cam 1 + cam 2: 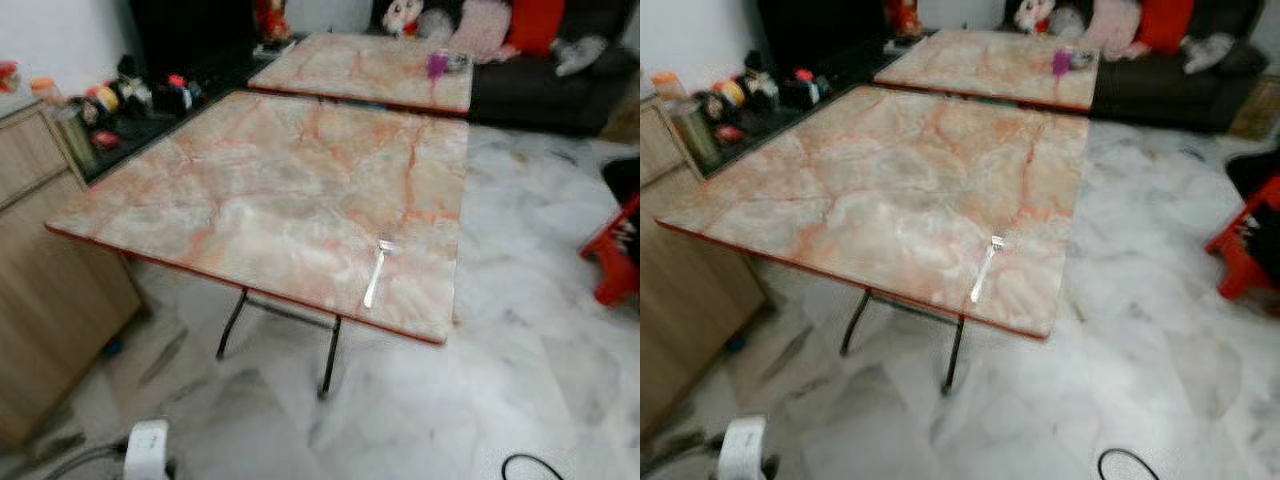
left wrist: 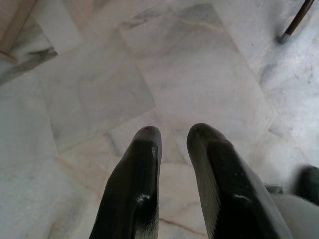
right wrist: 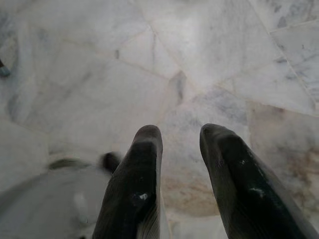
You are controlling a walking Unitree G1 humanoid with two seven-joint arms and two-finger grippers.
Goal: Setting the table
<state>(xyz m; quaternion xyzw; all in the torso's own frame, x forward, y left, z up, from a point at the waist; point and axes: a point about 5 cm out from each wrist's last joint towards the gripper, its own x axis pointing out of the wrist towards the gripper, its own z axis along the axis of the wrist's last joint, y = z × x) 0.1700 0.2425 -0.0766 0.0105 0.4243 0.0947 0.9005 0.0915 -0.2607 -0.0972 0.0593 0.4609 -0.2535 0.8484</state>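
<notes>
A: Fork (image 1: 375, 275) first, since it's the 1 piece of table setting laid out. But start at the jaws: what are they doing?

B: Both hang idle over the pale marble floor (image 2: 189, 69). The left gripper (image 2: 172, 137) has its 2 black fingers parted a little with nothing between them. The right gripper (image 3: 179, 137) is the same: parted, empty, pointing down at the tiles.

A: And outward from there?

B: A thin dark table leg (image 2: 297, 21) stands near the left one. Farther out is the near table (image 1: 260, 190), with a pink marbled top and a red edge. The fork lies flat on it by the front right corner, just inside the edge, handle toward the robot and prongs away. A second table (image 1: 365, 68) sits behind, with a small purple cup (image 1: 437, 64) on it.

A: How will the fork handle?

B: My guess is light, stiff metal, and slippery on that smooth top. It won't break, but it lies so flat that fingers may skate over it.

A: Where to take it?

B: I'd pinch across the middle of the handle, 1 finger either side. Sliding it toward the table edge could help get under it.
</notes>
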